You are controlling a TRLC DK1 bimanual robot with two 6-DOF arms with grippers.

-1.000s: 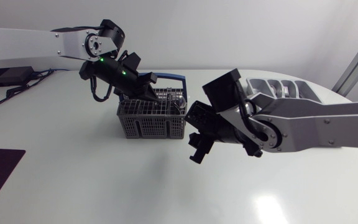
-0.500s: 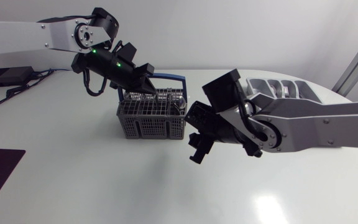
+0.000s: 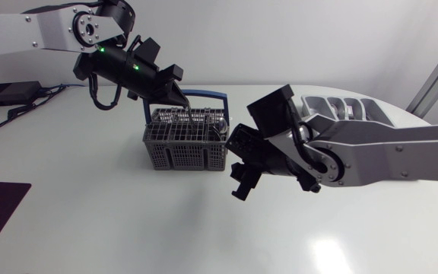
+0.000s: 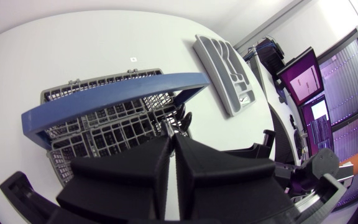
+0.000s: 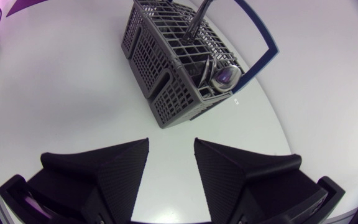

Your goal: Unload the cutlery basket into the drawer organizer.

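Compared with the frames of a second ago, the left gripper (image 3: 182,103) is sitting higher, having risen out of the cutlery basket (image 3: 185,144). The right arm and the basket are keeping their places.

The left gripper's fingers (image 4: 135,168) are pressing almost together, with only a thin slit showing between them. They are closing on a slender utensil (image 5: 199,15), whose grey shaft is standing up out of the basket's middle compartments. What kind of utensil it is cannot be told. The gripper is hanging above the basket.

The right gripper (image 3: 242,183) is hovering just beside the basket's end, above the table (image 3: 90,213). Its fingers (image 5: 120,168) are standing well apart and holding nothing.

The basket is resting upright on the table between the two arms. A shiny spoon bowl (image 5: 225,76) is lying in the end compartment nearest the right gripper.

The grey drawer organizer (image 3: 348,110) is lying flat on the table beyond the right arm, well apart from the basket.
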